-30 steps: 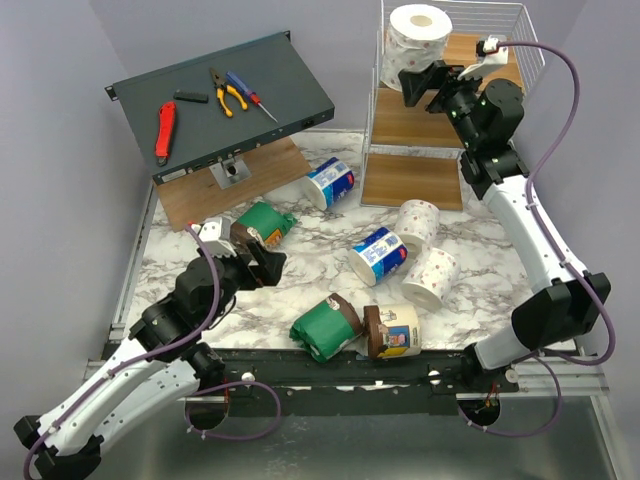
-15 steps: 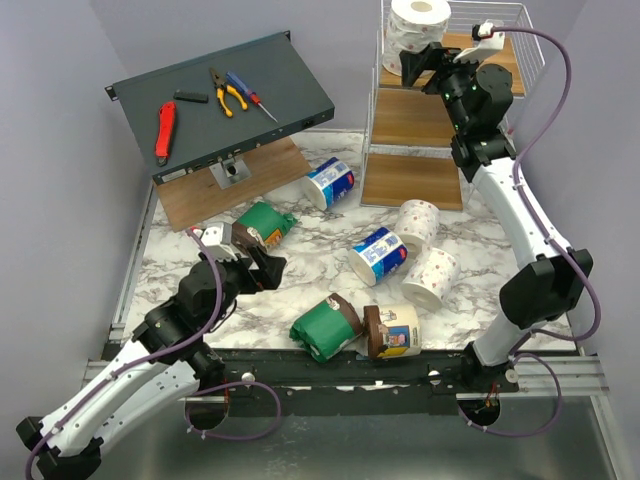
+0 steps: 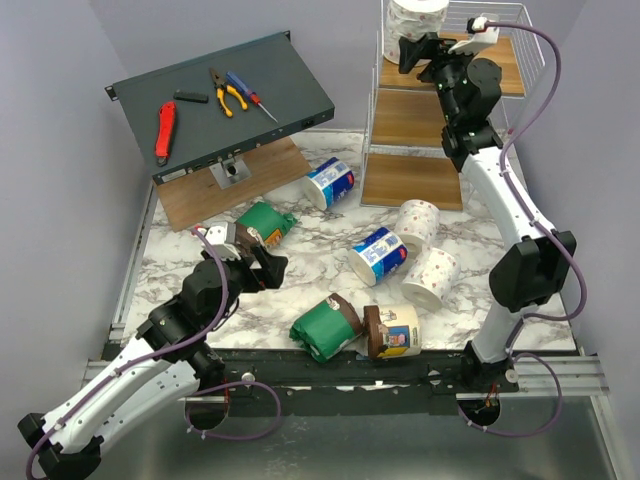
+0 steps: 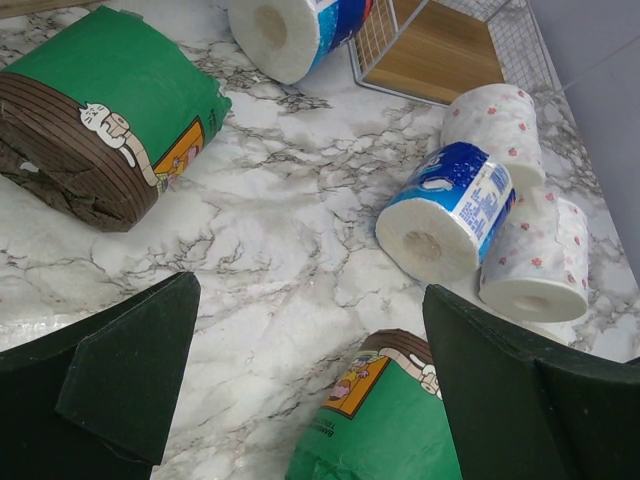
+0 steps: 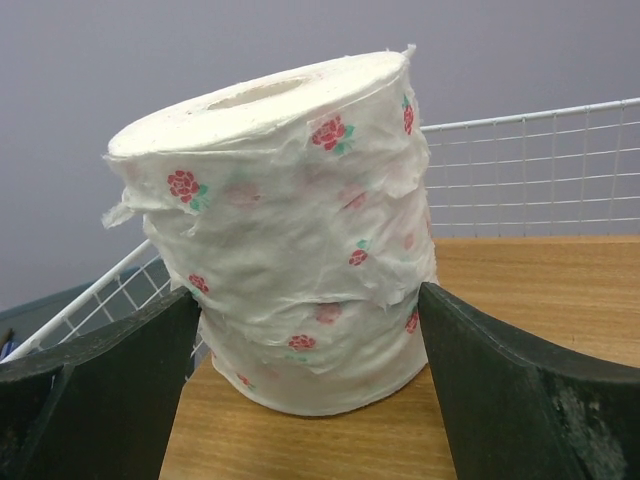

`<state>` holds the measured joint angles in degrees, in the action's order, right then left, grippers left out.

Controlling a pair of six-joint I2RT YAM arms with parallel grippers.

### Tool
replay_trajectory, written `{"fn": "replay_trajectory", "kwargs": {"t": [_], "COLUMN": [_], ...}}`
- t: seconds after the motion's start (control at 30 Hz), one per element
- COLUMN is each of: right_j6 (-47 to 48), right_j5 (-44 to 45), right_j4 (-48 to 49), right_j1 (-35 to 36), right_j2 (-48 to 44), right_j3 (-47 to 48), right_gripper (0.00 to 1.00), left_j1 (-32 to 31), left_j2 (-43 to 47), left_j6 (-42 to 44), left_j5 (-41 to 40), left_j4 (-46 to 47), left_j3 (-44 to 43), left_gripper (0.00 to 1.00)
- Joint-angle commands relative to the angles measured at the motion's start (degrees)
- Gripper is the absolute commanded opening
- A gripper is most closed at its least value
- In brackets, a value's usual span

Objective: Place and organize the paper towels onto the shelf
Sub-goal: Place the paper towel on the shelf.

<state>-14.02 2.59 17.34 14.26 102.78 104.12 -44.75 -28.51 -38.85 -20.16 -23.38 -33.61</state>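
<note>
Right wrist view showed the right gripper [image 5: 310, 330] spread around, not clamping, the roll [image 5: 285, 230] at 12 o'clock; withdrawing carelessly might topple it.

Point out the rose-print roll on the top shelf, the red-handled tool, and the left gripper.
rose-print roll [image 5: 290, 250], right wrist view, its side wall.
red-handled tool [image 3: 164, 131], top view, mid handle.
left gripper [image 4: 310, 385], left wrist view, between fingertips.
</note>
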Motion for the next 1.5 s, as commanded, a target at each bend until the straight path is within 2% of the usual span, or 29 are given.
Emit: {"fn": "replay_trajectory", "kwargs": {"t": [0.0,0.6,0.97,1.2,1.47], "right_j6": [-1.01,-1.62,-1.52,-2.12,-4.25], "right_j5": [2.89,1.67,1.98,2.92,2.24], "right_j4": [-1.39,-0.09,0.14,2.61,3.32], "right_j1": [0.01,0.05,0.0,-0.02,0.01], "right_j2": [4.7,13.97,15.03,8.85,-5.07], "right_j3": [1.22,9.2,9.08,3.13,-6.98], "right_gripper": [0.92,0.92,0.93,0.98,1.0], "left_j1": [-0.14,-0.07,-0.07,-0.07,-0.07], "left_j2": [0.06,-3.97,-5.39,-5.1,-2.5], "left_j6": [1.23,-0.39,-1.56,-2.08,-3.05], "left_j5": [-1.8,-2.39,-2.0,-1.31,0.44], "left_j4": [1.3,2.74,2.58,2.22,1.85], "left_j3": [-0.06,-0.78,-1.4,-1.88,-1.02], "left_gripper": [0.99,0.99,0.99,0.99,0.99]}}
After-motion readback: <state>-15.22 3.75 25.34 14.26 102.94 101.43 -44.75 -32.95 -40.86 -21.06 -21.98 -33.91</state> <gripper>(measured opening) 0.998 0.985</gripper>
